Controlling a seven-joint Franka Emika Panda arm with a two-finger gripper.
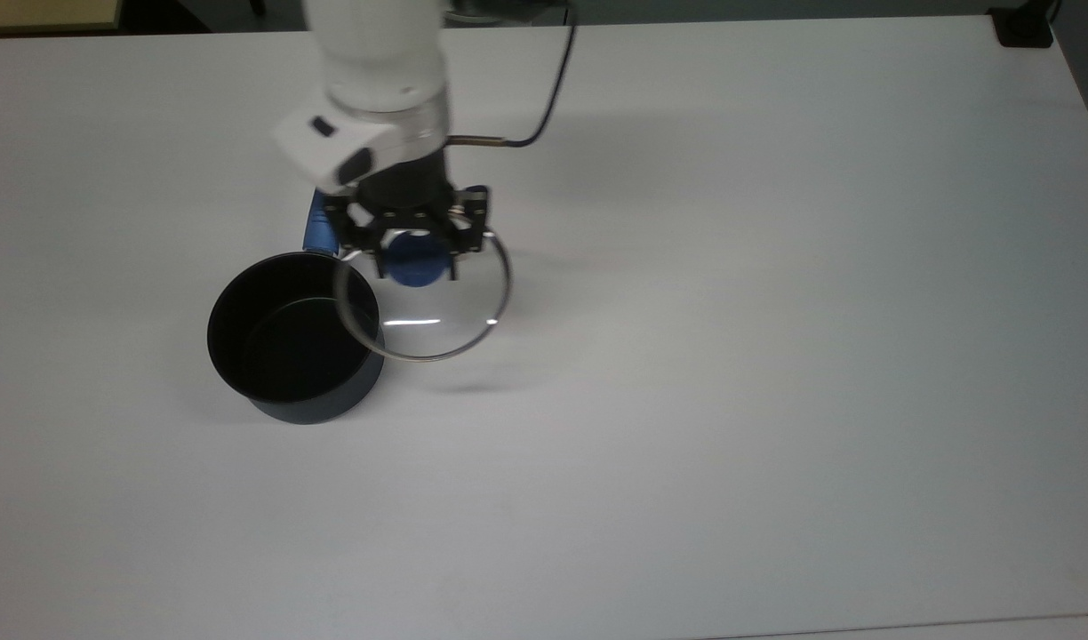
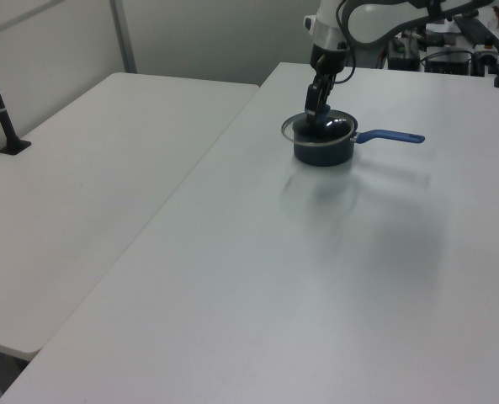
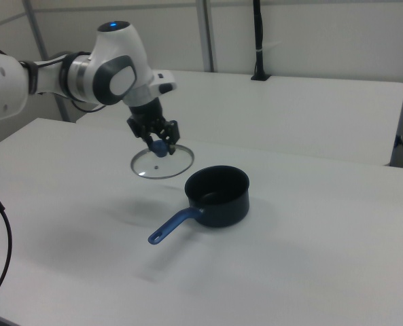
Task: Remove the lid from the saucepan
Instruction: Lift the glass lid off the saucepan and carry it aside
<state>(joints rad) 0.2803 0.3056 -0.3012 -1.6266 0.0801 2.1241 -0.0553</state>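
The saucepan (image 1: 291, 342) stands uncovered on the white table, its black inside showing; it is also in the left view (image 2: 323, 147) and the right view (image 3: 218, 195). Its blue handle (image 3: 175, 225) lies along the table. My gripper (image 1: 417, 253) is shut on the blue knob of the clear glass lid (image 1: 437, 311). The lid hangs in the air, level, to the top view's right of the pan, overlapping its rim there. In the right view the gripper (image 3: 159, 146) holds the lid (image 3: 162, 164) to the pan's left, well above the table.
A second white table (image 2: 89, 185) adjoins on the left view's left, with a black post (image 2: 1, 114) on it. A black clamp (image 1: 1024, 27) sits at the top view's far right corner. The table stretches bare to the top view's right.
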